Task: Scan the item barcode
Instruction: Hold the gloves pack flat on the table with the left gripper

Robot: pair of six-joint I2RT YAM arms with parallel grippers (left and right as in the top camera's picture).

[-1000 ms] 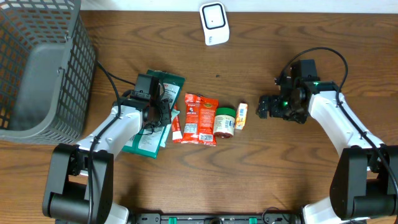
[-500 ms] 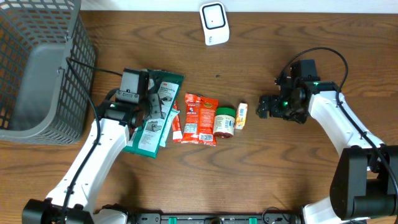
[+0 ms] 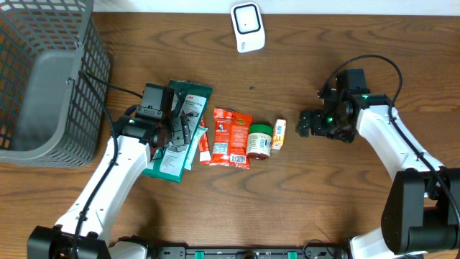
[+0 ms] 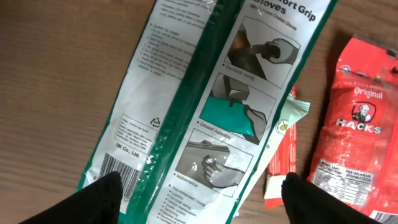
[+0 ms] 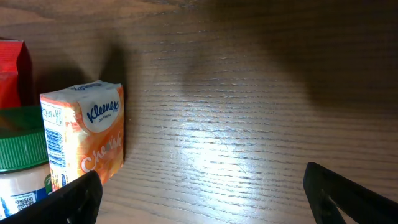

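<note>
My left gripper (image 3: pixel 178 133) was pinched nearly shut a second ago and has now spread wide. It hangs over the 3M Comfort Grip gloves packet (image 4: pixel 205 106) and grips nothing. Over that same second the arm swung out toward the left edge of the desk, while the packet seems to lie where it did. It is flat, left of the desk's middle, between the grey basket (image 3: pixel 43 79) and the red Hacks candy bag (image 3: pixel 231 137).

In my left wrist view the packet's printed back faces up. Its barcode (image 4: pixel 118 171) is near one corner, just inside one of my fingers (image 4: pixel 93 199).

My right gripper (image 3: pixel 307 124) also stands fully open and empty, low over the desk beside the orange Kleenex pack (image 5: pixel 84 134) and the green-lidded jar (image 3: pixel 259 140).

I judge that nothing has been scanned. The white scanner (image 3: pixel 248 27) sits at the desk's far edge, well apart from the packet. With my jaws open, I read this as lining up a fresh grip that leaves the barcode uncovered.
</note>
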